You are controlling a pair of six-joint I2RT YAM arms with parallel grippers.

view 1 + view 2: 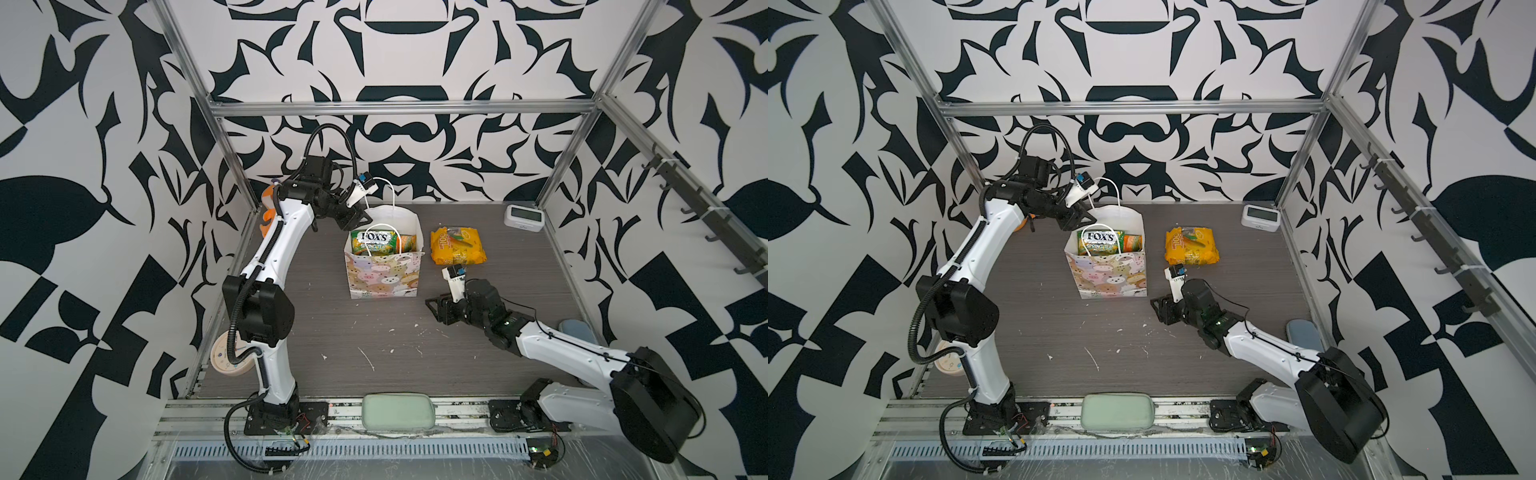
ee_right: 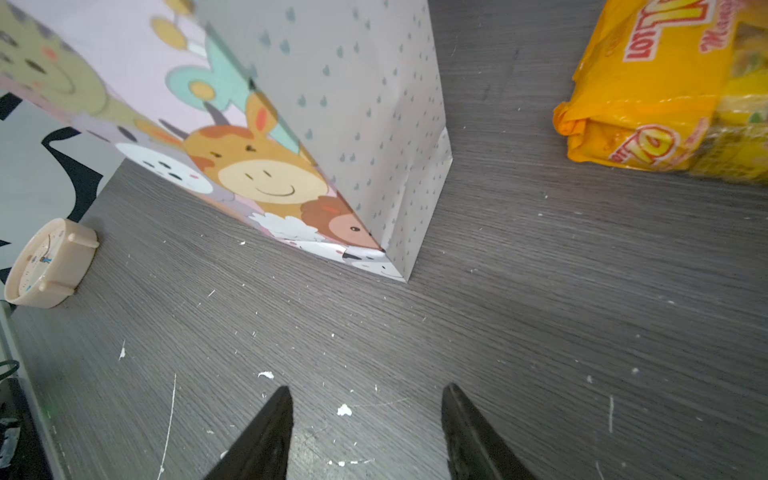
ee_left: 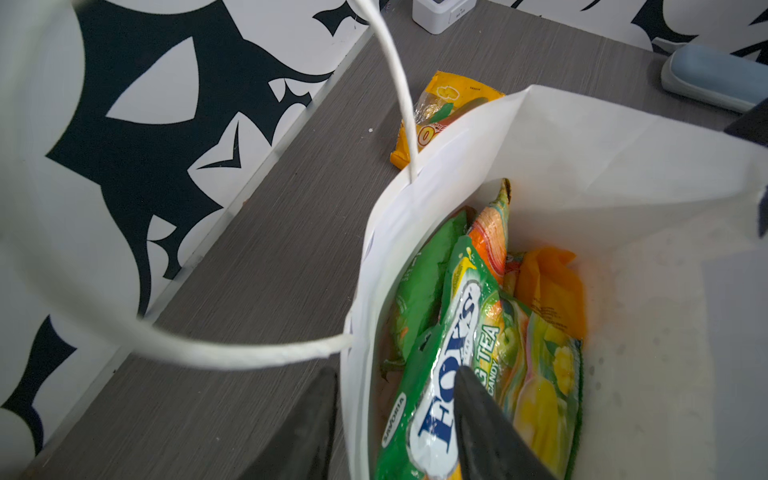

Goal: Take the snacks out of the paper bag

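The tall white paper bag with cartoon animals [image 1: 382,278] is seen standing upright in the middle of the grey wood-look table [image 1: 374,357]. A shiny green FOX'S packet [image 1: 374,242] and more green and orange packets [image 3: 490,237] are seen inside it. A puffy yellow plastic packet [image 1: 457,246] is laid flat on the table at 3 o'clock of the bag, near it.

The left gripper [image 3: 395,372] is placed at the bag's top edge at 10 o'clock. One finger [image 3: 303,424] is seen outside the wall, and the other is held above the green packet inside. Whether anything is squeezed cannot be told.

The right gripper [image 2: 368,388] is held low at 5 o'clock of the bag, its jaws spread apart with nothing between.
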